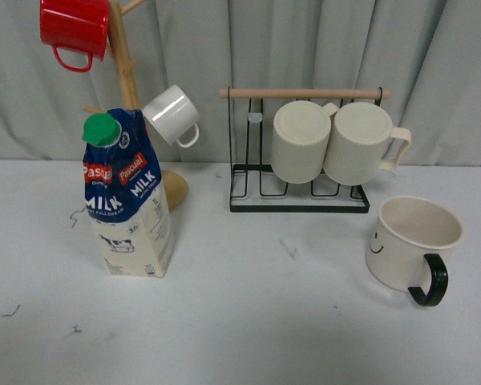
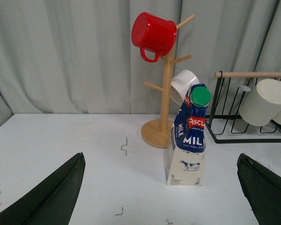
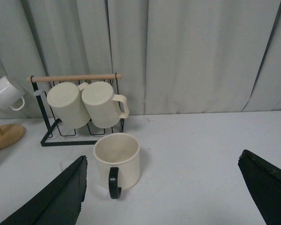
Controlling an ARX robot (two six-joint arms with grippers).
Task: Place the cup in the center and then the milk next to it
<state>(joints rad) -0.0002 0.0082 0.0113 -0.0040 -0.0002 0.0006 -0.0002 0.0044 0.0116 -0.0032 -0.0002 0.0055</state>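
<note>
The cup (image 1: 409, 241), a wide cream mug with a black handle and a small smiley face, stands upright at the table's right. It also shows in the right wrist view (image 3: 117, 159), ahead of my open, empty right gripper (image 3: 164, 199), handle towards the camera. The milk (image 1: 128, 196), a blue and cream carton with a green cap, stands upright at the left. It shows in the left wrist view (image 2: 188, 138) ahead of my open, empty left gripper (image 2: 161, 194). Neither gripper appears in the front view.
A wooden mug tree (image 1: 128, 88) behind the milk holds a red mug (image 1: 74, 28) and a small white mug (image 1: 172, 115). A black wire rack (image 1: 301, 196) at the back holds two ribbed cream mugs (image 1: 301, 140). A grey curtain hangs behind the white table (image 1: 280, 305).
</note>
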